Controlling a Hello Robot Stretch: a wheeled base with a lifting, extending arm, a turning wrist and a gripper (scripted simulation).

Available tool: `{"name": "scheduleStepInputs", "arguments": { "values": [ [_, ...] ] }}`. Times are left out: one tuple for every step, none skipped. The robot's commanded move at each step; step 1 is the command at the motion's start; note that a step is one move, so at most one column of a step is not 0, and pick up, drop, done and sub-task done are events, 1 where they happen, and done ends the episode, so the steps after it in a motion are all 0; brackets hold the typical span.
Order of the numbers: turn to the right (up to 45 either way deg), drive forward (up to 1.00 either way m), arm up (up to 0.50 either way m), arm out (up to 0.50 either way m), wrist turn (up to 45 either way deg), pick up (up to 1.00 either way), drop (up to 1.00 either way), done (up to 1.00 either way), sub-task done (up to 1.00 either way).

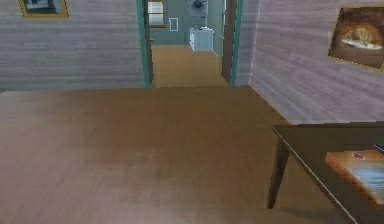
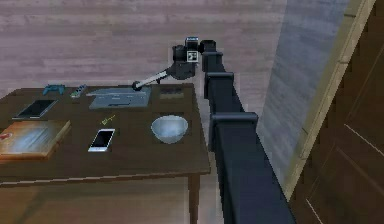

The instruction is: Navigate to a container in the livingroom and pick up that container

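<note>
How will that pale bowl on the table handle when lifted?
The bowl looks rigid and probably light, being shallow. Its smooth rounded wall may slip from the end effector. Upright on the table, it seems unlikely to tip.

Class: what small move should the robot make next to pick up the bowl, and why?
Probably retract the arm slightly: the gripper appears farther out across the table, by the flat grey slab, while the bowl sits nearer the front edge.
</note>
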Motion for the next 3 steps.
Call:
{"name": "scheduleStepInputs", "arguments": {
  "values": [
    [0.0, 0.0, 0.0, 0.0, 18.0, 0.0, 0.0, 0.0, 0.0],
    [0.0, 0.0, -0.26, 0.0, 0.0, 0.0, 0.0, 0.0, 0.0],
    [0.0, 0.0, 0.0, 0.0, 0.0, 1.0, 0.0, 0.0, 0.0]
  ]
}}
